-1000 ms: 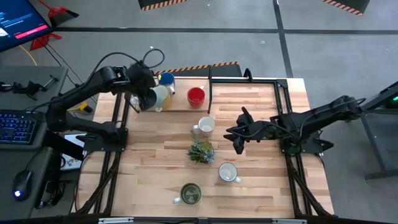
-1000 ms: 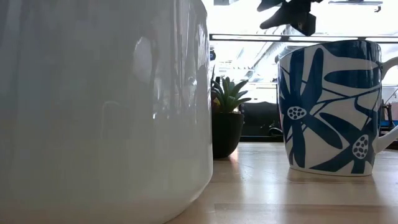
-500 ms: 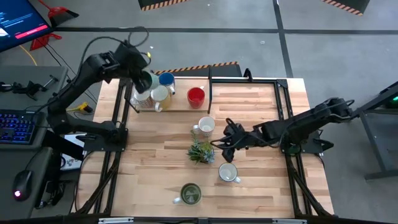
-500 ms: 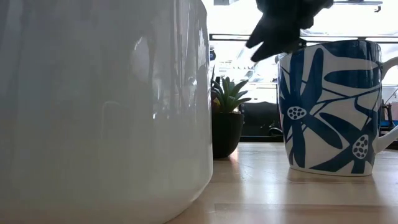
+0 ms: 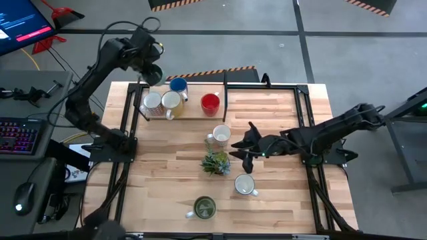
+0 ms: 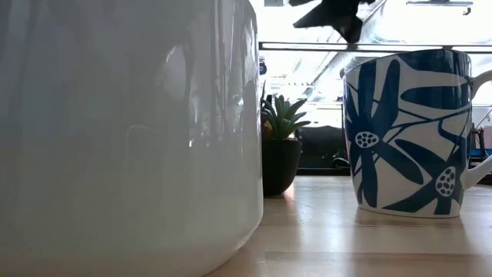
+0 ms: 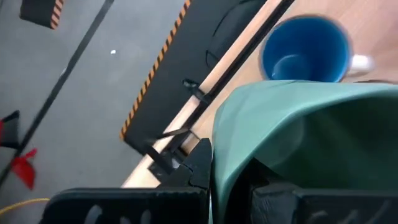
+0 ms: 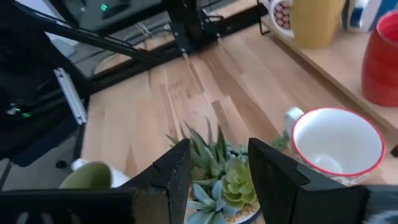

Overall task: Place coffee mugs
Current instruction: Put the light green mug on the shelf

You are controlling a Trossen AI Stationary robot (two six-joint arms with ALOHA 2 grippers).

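Bench layout, high view: four mugs in a row along the far-left edge. Plant mid-bench, one mug just behind it, another near its front right, a third toward the front edge.

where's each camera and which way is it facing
High: overhead, straight down on the table; both arms show.
Low: table height, level past a white mug, plant and blue-patterned mug; an arm overhead.
Left wrist: past the held teal mug to a blue mug.
Right wrist: its open fingers over the plant, shared with high.
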